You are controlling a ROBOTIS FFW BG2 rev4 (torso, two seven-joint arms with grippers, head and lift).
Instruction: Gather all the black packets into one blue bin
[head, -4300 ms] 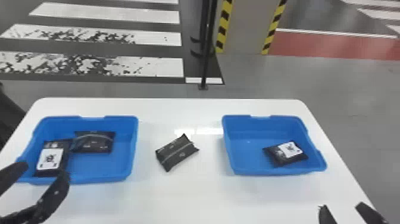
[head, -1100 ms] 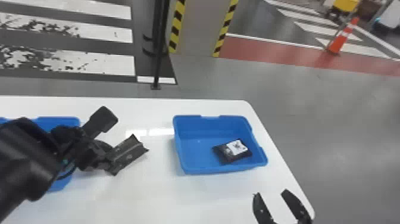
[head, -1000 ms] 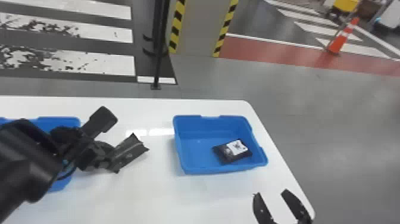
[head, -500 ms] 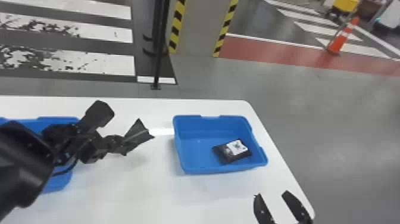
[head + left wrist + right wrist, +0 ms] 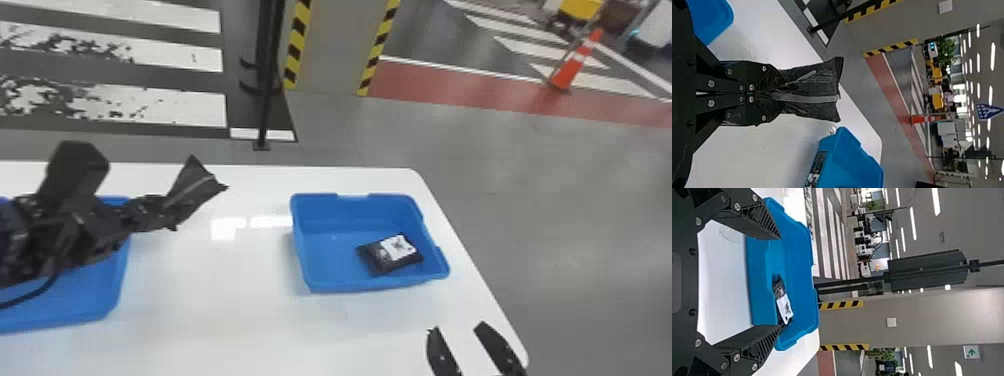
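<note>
1. We log one black packet clamped in the left gripper, between left bin and right bin.
2. We see a second packet inside right bin.
3. Right gripper: near right, fingers apart.

1. Black packets: two in sight, one packet in the air and one packet in a bin.
2. Blue bins: two, a left bin and a right bin.
3. White tables: one table.
4. Grippers: two, a left gripper and a right gripper.
5. Orange traffic cones: one cone.
6. Yellow-and-black warning strips: two, a left strip and a right strip.
7. Signs: two, a blue sign and a white sign with a green arrow.
</note>
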